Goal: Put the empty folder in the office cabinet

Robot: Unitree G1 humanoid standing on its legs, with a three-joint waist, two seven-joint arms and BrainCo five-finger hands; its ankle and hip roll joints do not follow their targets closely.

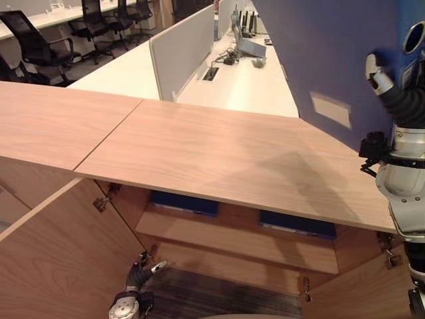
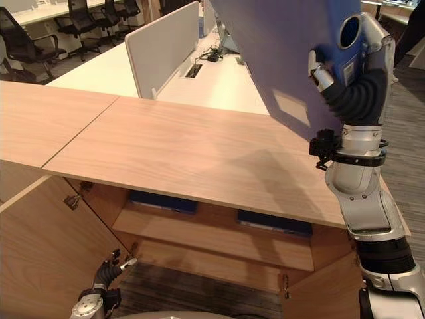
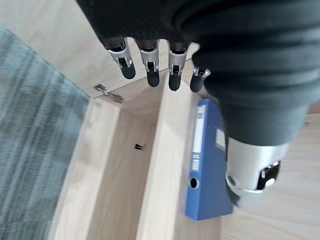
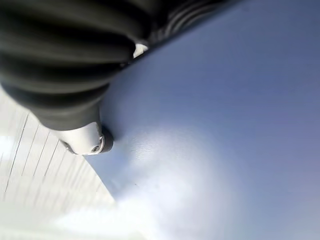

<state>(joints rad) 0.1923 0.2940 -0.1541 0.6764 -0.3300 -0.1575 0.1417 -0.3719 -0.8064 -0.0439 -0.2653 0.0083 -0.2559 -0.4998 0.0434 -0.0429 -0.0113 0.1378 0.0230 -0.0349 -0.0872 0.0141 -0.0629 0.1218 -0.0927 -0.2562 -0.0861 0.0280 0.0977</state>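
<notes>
The blue folder (image 2: 292,60) is held high above the cabinet top (image 2: 199,159) in the closed right hand (image 2: 345,73), the left hand (image 3: 160,65) relaxed, so the edge could be struck when it is lowered to the shelf (image 2: 212,239).

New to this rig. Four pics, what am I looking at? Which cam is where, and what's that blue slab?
It is a humanoid robot with two arms and fingered hands. Two pictures come from the stereo camera on its head, looking down on a wooden cabinet with open doors. The other two come from wrist cameras. The right hand holds up a blue folder, thumb pinched on its cover. The left hand hangs low by the open cabinet, fingers relaxed. More blue folders lie on the shelf inside.
</notes>
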